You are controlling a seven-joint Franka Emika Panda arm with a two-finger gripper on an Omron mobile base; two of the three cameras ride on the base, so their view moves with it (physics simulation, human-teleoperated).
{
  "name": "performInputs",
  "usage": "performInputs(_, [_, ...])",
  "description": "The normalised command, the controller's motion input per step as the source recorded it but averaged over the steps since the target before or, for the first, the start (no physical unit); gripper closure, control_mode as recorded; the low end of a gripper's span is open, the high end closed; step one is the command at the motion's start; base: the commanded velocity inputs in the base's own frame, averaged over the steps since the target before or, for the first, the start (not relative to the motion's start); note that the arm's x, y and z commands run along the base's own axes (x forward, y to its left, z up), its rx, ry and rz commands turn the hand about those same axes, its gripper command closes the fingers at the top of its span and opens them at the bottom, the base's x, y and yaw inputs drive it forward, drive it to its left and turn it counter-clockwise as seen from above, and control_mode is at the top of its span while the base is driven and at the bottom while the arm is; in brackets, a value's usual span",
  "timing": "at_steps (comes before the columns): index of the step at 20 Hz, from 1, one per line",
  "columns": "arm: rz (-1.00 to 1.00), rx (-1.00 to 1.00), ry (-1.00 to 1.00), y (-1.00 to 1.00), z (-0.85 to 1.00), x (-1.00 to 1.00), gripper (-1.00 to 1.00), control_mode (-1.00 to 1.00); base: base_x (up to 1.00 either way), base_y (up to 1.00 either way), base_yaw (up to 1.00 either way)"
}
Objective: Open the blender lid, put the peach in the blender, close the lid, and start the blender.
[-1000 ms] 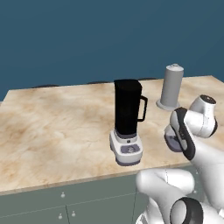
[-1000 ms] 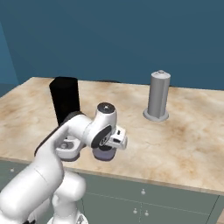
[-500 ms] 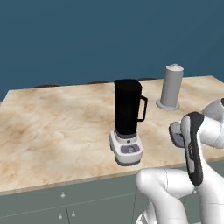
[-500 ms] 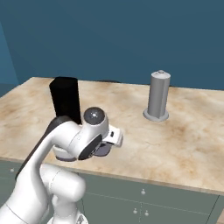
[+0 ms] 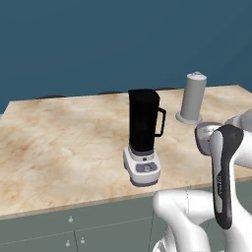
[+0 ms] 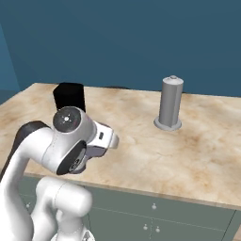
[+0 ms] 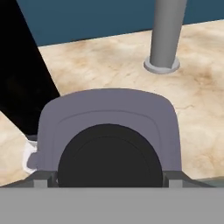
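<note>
**Lid off the jar and up in the gripper**

While the blender (image 5: 143, 138) stands near the front edge of the marble counter (image 5: 59, 142), its black jar is topless, handle pointing toward the counter's right end, white-grey base and button panel facing the front. Over to the right of it, off the jar, the blender lid (image 7: 109, 131) sits right up against the hand camera: a dark grey rounded square with the black round knob nearest the lens. The gripper (image 7: 109, 177) is at that knob, a small dark tip showing on either side of it, so the jaws look clamped on the knob with the lid held between them, though the contact itself sits right at the frame's bottom. From the left base camera the lid (image 5: 206, 138) shows as a grey cap beside the white forearm, above the counter near its front right part. Behind it, toward the back right, the plain grey cylinder (image 5: 192, 97) stands upright on its round foot. I cannot make out the peach from these angles.
</note>
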Motion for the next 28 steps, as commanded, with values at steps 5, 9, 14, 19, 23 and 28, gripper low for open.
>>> performInputs(5, [-0.02,0.0,-0.03,0.26,0.93,-0.33,1.0,-1.0,0.0,0.0,0.0])
performInputs(9, [0.0,0.0,-0.04,0.43,0.8,-0.23,1.0,-1.0,0.0,0.0,0.0])
performInputs(14, [0.0,-0.02,-0.02,0.59,0.64,-0.1,1.0,-1.0,0.0,0.0,0.0])
performInputs(19, [0.0,-0.02,-0.04,0.61,0.54,-0.01,1.0,-1.0,0.0,0.0,0.0])
performInputs(23, [0.0,-0.01,0.0,0.56,0.28,0.08,1.0,-1.0,0.0,0.0,0.0])
performInputs(28, [0.0,0.0,0.0,0.46,0.02,0.38,1.0,-1.0,0.0,0.0,0.0])
